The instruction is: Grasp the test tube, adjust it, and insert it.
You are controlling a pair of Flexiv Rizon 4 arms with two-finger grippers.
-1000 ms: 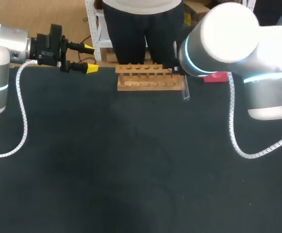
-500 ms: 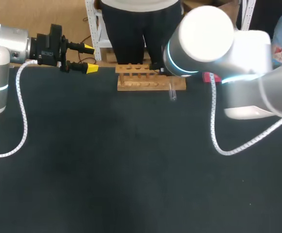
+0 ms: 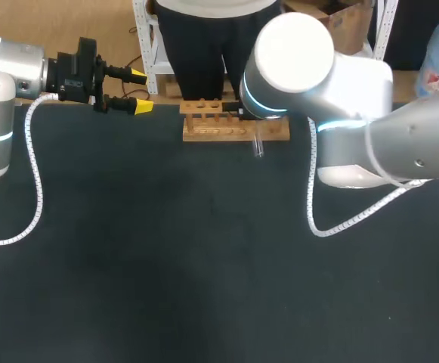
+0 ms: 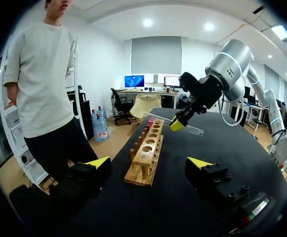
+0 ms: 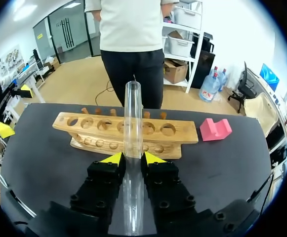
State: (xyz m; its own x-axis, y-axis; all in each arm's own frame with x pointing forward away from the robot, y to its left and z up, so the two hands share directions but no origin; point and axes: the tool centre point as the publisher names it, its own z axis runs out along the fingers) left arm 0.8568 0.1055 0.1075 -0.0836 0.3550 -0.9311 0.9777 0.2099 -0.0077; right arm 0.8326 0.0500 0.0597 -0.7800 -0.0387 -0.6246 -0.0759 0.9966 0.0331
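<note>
The right fingers (image 5: 112, 159) are clenched on the test tube (image 5: 133, 113), a clear, smooth, slim cylinder held aloft just before the pale wooden rack (image 5: 183, 134) of round holes on the dark matte counter (image 3: 166, 265), a pink block (image 5: 215, 129) beside the rack's end, while the left fingers (image 3: 143, 107) hang released, well off its other end.

No text, number or sign can be read in any view. The rack (image 5: 185, 134), tube (image 5: 133, 113) and pink block (image 5: 215, 129) show plain, unmarked surfaces.
</note>
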